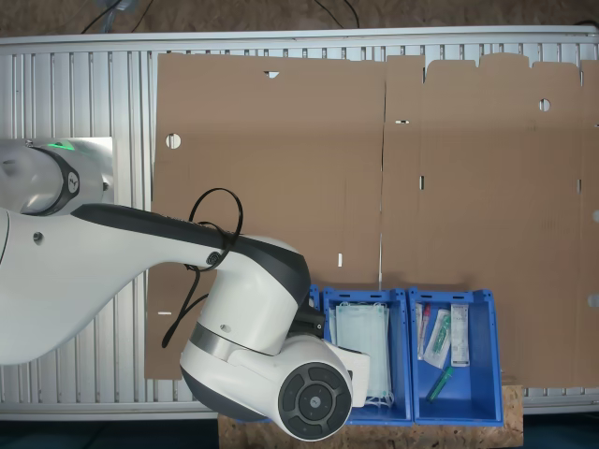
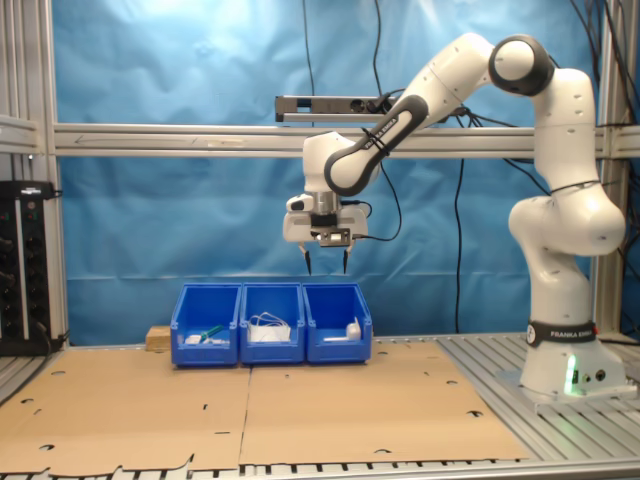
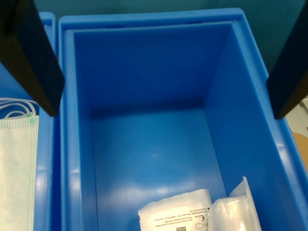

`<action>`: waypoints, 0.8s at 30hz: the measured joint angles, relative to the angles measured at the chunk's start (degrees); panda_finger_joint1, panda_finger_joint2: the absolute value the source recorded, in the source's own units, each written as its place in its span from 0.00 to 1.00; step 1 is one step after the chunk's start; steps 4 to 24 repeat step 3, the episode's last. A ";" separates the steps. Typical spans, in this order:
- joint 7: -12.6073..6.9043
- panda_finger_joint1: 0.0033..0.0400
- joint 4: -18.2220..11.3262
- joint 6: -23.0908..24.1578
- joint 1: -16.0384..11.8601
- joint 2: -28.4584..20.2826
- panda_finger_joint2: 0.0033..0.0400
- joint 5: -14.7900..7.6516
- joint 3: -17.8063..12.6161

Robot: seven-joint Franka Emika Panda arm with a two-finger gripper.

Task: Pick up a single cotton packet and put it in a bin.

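In the second exterior view my gripper point(image 2: 327, 262) hangs open and empty, well above the bin point(image 2: 337, 345) at the second exterior view's right end of a row of three blue crates. The wrist view looks straight down into this bin point(image 3: 144, 62), with my two dark fingers point(image 3: 29, 53) spread wide over its sides. On the bin floor near one end lies a slightly see-through cotton packet point(image 3: 236, 211), touching a flat white packet with printed text point(image 3: 175, 211). In the first exterior view my arm covers this bin.
The neighbouring crate point(image 1: 367, 415) holds pale green face masks point(image 3: 17, 159). The one beyond it point(image 1: 491, 355) holds tubes and long packets. Cardboard sheets point(image 2: 350, 400) cover the aluminium table. A wooden block point(image 2: 157, 337) sits beside the crates, and the robot base point(image 2: 570, 370) stands on the table.
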 joint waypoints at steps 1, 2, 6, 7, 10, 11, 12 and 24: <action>0.00 1.00 0.00 0.00 0.00 0.00 1.00 0.00 0.00; 0.00 1.00 0.00 0.00 0.00 0.00 1.00 0.00 0.00; 0.00 1.00 0.00 0.00 0.00 0.00 1.00 0.00 0.00; 0.00 1.00 0.00 0.00 0.00 0.00 1.00 0.00 0.00; 0.00 1.00 0.00 0.00 0.00 0.00 1.00 0.00 0.00; 0.00 1.00 0.00 0.00 0.00 0.00 1.00 0.00 0.00; 0.00 1.00 0.00 0.00 0.00 0.00 1.00 0.00 0.00; 0.00 1.00 0.00 0.00 0.00 0.00 1.00 0.00 0.00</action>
